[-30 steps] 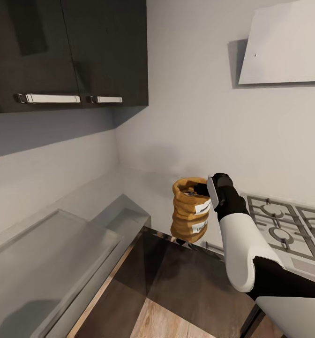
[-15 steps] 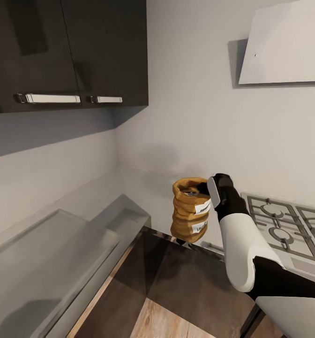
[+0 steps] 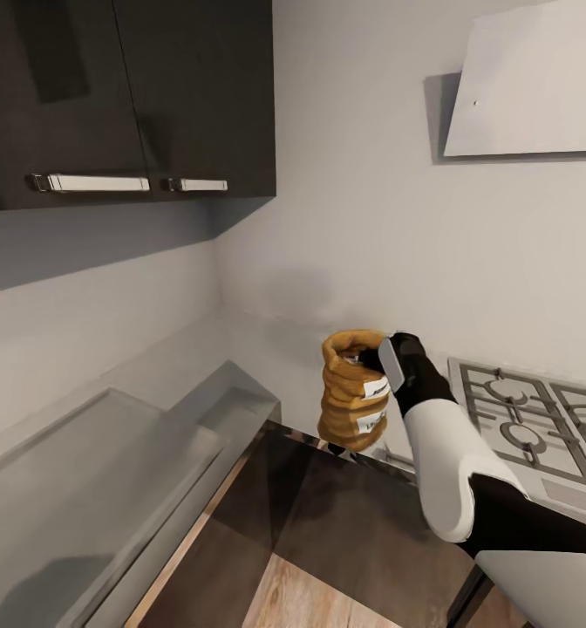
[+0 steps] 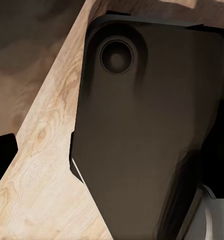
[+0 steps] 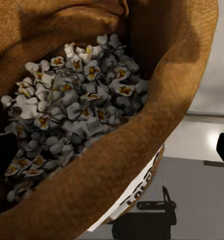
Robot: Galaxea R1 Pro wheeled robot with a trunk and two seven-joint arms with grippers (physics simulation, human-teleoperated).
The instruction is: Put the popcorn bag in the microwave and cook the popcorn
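The tan burlap popcorn bag (image 3: 352, 388), straddled at its rolled rim by the open right tool (image 3: 382, 359), still stands on the grey tabletop (image 3: 197, 366), white popped kernels (image 5: 72, 125) showing inside.

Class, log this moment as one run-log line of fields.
right gripper: open around popcorn bag's rim | bag: on countertop, upright, beside hob | popcorn: inside bag | left gripper: not in view

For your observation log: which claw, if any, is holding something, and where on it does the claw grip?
Neither claw holds anything; the right is open around the rolled rim of the popcorn bag, which stands on the countertop.
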